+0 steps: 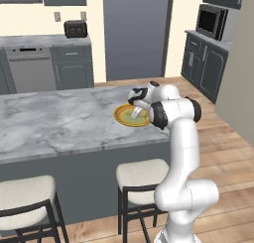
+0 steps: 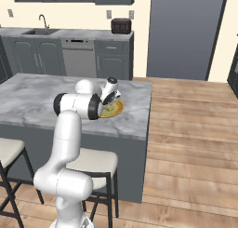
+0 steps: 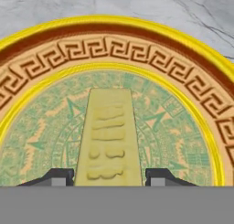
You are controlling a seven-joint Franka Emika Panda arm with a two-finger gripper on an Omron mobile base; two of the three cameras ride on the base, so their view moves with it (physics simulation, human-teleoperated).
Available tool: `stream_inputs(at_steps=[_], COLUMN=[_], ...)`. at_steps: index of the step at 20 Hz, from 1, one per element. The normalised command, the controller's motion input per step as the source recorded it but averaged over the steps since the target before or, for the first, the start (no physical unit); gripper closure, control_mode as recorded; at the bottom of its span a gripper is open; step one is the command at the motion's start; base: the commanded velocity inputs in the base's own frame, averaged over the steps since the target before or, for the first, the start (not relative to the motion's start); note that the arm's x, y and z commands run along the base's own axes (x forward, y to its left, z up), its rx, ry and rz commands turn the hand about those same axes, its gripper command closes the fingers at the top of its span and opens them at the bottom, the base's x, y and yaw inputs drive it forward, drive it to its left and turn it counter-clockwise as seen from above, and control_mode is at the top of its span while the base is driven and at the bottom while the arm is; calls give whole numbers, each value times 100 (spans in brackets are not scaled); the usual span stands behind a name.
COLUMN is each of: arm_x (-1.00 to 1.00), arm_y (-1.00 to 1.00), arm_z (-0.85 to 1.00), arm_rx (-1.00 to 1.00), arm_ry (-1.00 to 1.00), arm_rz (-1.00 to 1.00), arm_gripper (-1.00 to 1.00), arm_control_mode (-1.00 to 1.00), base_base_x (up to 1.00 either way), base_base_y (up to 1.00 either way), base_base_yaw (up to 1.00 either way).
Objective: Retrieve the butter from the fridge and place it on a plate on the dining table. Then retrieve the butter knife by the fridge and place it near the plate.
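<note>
gripper point(image 3: 108, 175): fingers on either side of the near end of the butter point(image 3: 109, 136), clamped on it.
butter position: over the pale green centre of the plate point(image 3: 201, 106); contact with the plate cannot be told.
butter axis: long axis runs straight away from the gripper, toward the far rim.
plate position: on the dining table point(image 1: 54, 123), near its right end.
next move, judged: lower if needed, part the fingers, retreat upward.

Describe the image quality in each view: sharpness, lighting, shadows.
Left base view: soft, low-detail render; flat even light, no glare on the grey-white marble island top.
Right base view: same flat light, faint shade under the round yellow-rimmed plate.
Hand view: close and stretched; pale yellow butter stick looms large, plate pattern slightly blurred.
</note>
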Motion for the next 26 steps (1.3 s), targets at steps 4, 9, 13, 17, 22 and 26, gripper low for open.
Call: stream_inputs(at_steps=[4,9,13,17,22,26], arm_x=[29,20,2,0,0,0], arm_y=[0,0,0,0,0,2], arm_z=[-19,-23,-21,-10,0,7], arm_rx=[0,2,8,6,0,-2], arm_ry=[-4,-1,0,1,1,7], arm_rz=[0,0,0,0,0,0], arm_gripper=[100,100,100,-100,-100,-100], arm_control_mode=[-100,-100,-100,-100,-100,-100], base_base_x=[0,0,0,0,0,0], base_base_y=[0,0,0,0,0,0], base_base_yaw=[0,0,0,0,0,0])
